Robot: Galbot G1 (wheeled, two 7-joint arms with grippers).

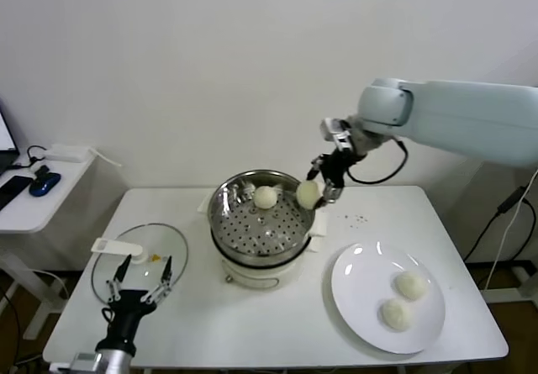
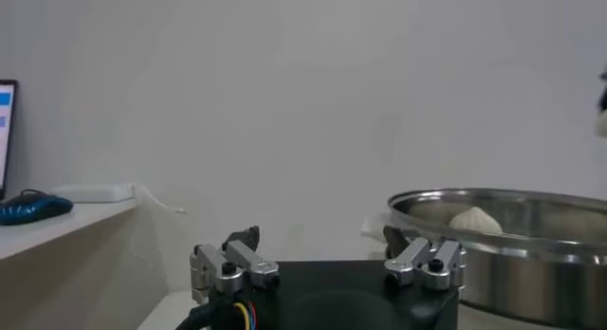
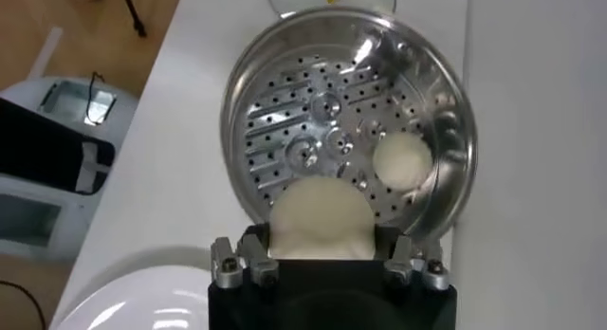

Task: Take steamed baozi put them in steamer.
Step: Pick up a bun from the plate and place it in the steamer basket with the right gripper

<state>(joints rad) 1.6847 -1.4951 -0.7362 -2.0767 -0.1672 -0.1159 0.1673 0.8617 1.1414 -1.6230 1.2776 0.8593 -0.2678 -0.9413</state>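
Frame center: the right gripper (image 1: 318, 191), apparently clamped on a bun (image 1: 308, 194), over the steamer (image 1: 252, 227) rim; the left gripper (image 1: 139, 275), lower left, jaws apart.

Shiny perforated metal steamer (image 1: 261, 223); matt baozi (image 1: 266, 197)

A plain white wall (image 1: 210, 63) is filling the back of the scene, evenly lit. A white table (image 1: 252, 332) is standing in front of it, and a higher white side desk (image 1: 38, 202) is sitting at the left — a blue mouse (image 1: 42, 183), a dark device and a white box with cables are lying on it. Brown wooden floor (image 3: 104, 38) is showing beside the table — cables are trailing down at the right (image 1: 496, 223)
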